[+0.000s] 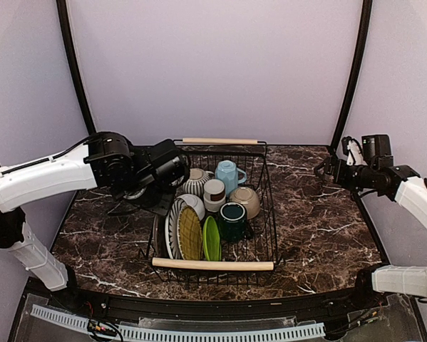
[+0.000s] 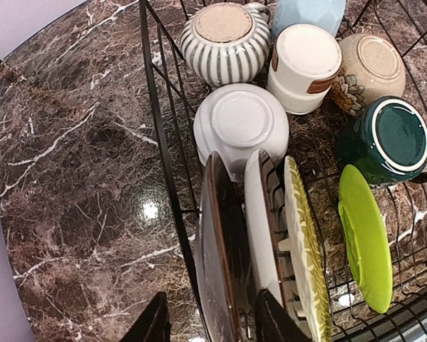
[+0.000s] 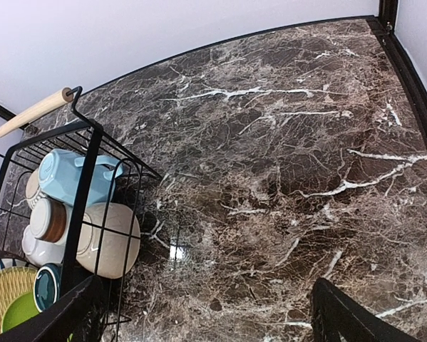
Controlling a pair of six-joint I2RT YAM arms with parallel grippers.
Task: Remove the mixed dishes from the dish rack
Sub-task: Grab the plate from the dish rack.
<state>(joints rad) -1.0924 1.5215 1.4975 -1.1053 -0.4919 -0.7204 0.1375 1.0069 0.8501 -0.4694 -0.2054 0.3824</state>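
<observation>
- Over the left wall of the rack, the left gripper point(image 2: 211, 308) is hanging with its jaws partly apart, straddling the top edge of the dark plate point(image 2: 217, 235). A gap is showing between the outer finger point(image 2: 156, 320) and the plate, so nothing is being gripped yet.
- That outer finger is sitting outside the dish rack point(image 1: 213, 265), over the marble table point(image 2: 78, 178), and the rack's side wire is running up between the two fingers alongside the plate.
- The dark plate is standing on edge directly below the gripper, its long line running straight away from the wrist toward the far end of the rack. The jaws are therefore lying across its thin side, which looks the right set for a pinch and an upward lift, provided the wire is not caught too.
- Just to the right, the white plate point(image 2: 259, 228), olive plate point(image 2: 306, 256) and green plate point(image 2: 366, 242) are standing on edge in the same row, at the near-left of the rack.
- Beyond them, the white bowl point(image 2: 240, 125), striped mug point(image 2: 224, 39), small cup point(image 2: 302, 64), beige bowl point(image 2: 370, 68), teal mug point(image 2: 391, 139) and blue mug point(image 2: 309, 13) are sitting crowded together.
- Well apart, over bare marble to the right of the rack, the right gripper point(image 3: 206, 288) is hovering with jaws spread wide and holding nothing, leaving the left arm far nearer the plates.
</observation>
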